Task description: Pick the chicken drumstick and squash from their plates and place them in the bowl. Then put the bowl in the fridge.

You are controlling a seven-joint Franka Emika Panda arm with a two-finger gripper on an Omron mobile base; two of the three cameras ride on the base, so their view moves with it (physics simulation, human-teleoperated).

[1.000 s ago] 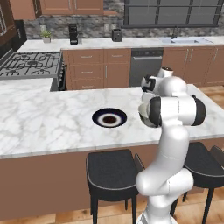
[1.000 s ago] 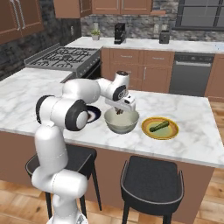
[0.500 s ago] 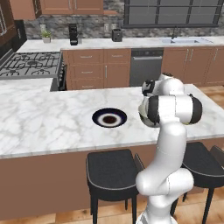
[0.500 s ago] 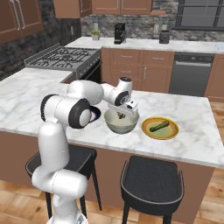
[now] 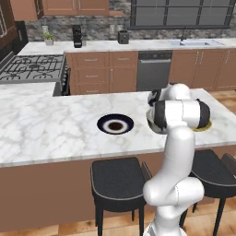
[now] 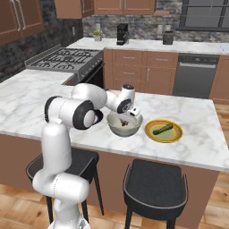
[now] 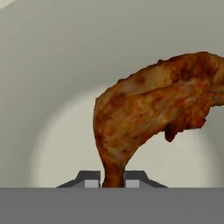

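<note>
I have the fingers (image 7: 113,179) clamped on the chicken drumstick (image 7: 148,118), hanging low inside the bowl (image 6: 125,127); I'd let go gently here, then lift straight up clear of the rim

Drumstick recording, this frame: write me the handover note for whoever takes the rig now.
Gripper: shut on the drumstick, lowered into the bowl on the island.
Squash: lying on the yellow plate, right of the bowl.
Black plate: bare, left of the arm.
Done: drumstick lifted off its plate and brought into the bowl.
Left: release the drumstick, move the squash to the bowl, put the bowl in the fridge.
</note>
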